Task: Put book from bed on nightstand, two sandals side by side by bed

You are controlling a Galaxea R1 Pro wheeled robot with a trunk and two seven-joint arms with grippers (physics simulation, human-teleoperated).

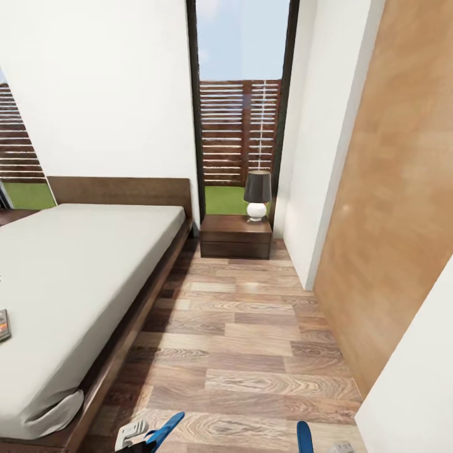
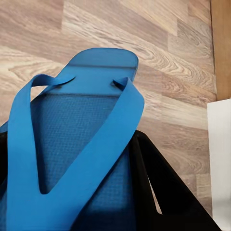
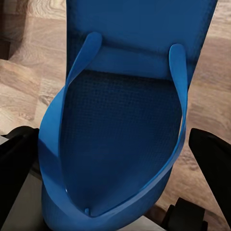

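In the left wrist view, my left gripper [image 2: 77,192] is shut on a bright blue sandal [image 2: 96,82], held above the wood floor with a black finger [image 2: 159,192] along its edge. My right gripper [image 3: 115,159] is shut on the other sandal [image 3: 130,120], between two black fingers [image 3: 211,156]. Both sandals [image 1: 167,428] [image 1: 304,437] poke up at the head view's bottom edge. The bed [image 1: 75,264] with its white mattress lies to the left. On it, at the picture's left edge, lies the book [image 1: 3,324]. A dark nightstand [image 1: 236,236] stands beside the headboard.
A lamp [image 1: 257,195] with a dark shade and white base stands on the nightstand, in front of a tall window. A strip of plank floor [image 1: 251,340] runs between the bed and a white wall with a light wood panel [image 1: 396,207] on the right.
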